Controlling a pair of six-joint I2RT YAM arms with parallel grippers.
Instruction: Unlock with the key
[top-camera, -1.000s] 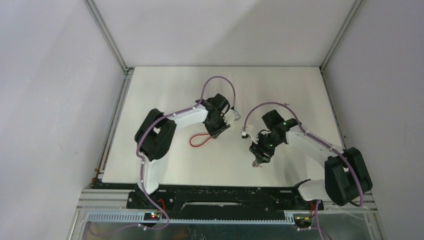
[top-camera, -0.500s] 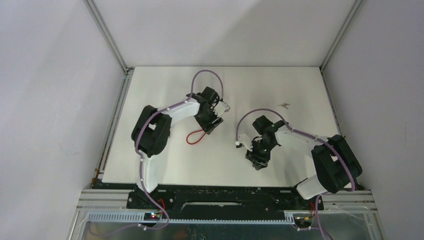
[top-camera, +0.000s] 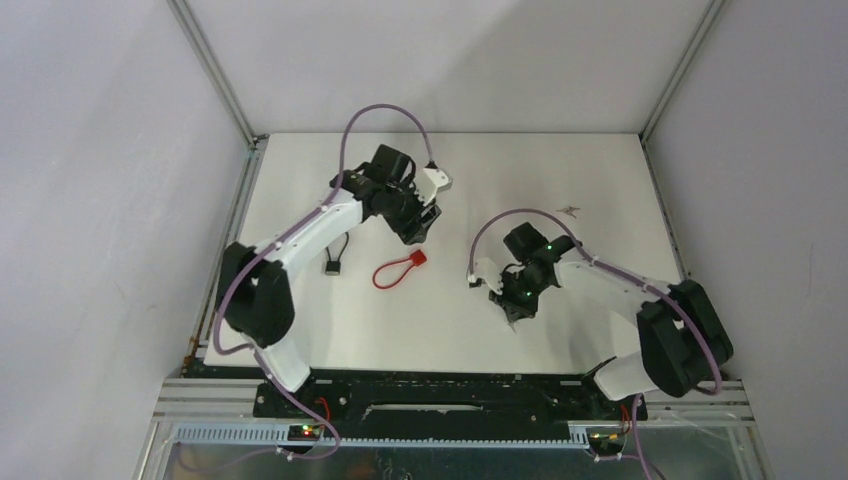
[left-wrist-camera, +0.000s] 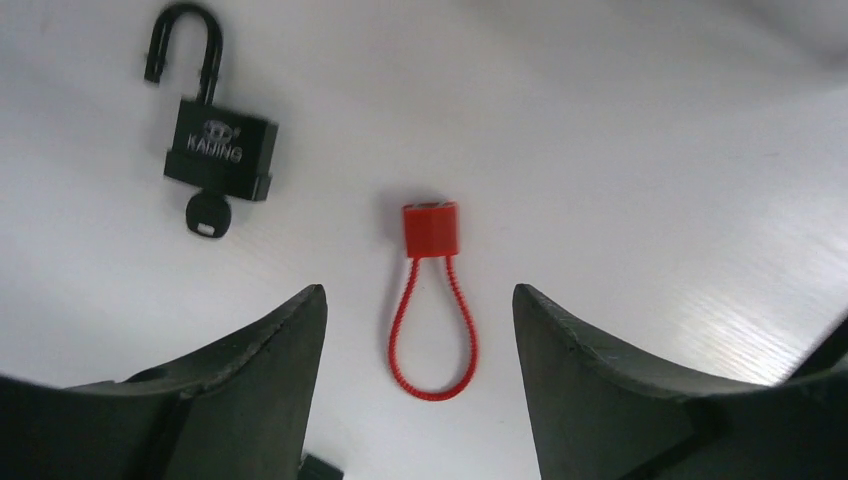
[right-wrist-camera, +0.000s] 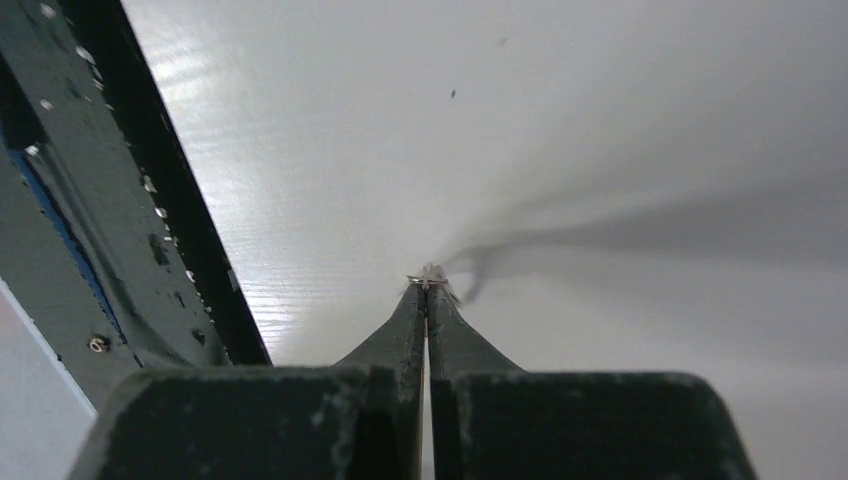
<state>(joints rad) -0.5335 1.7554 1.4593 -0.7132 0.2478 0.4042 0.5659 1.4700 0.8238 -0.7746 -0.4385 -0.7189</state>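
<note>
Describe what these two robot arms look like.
The left arm and right arm are white tubes between chunky black joints, each trailing a looping purple cable. The left tool and right tool have dark wedge-shaped fingers. Small green lights glow on the right arm.

Black padlock (left-wrist-camera: 218, 150) with pale lettering, black key (left-wrist-camera: 205, 215), red ribbed loop (left-wrist-camera: 430, 230), white table (top-camera: 560, 165), purple cables (top-camera: 382, 108), white-and-black arms (top-camera: 310, 225).

A white desk (top-camera: 560, 170) with faint grain fills the middle of the top view, boxed in by plain pale lilac-grey walls (top-camera: 440, 60) at the back, left and right. Aluminium struts (top-camera: 213, 68) rise diagonally from its far corners. A black rail (top-camera: 450, 385) borders its lower edge. The light is soft and even.
</note>
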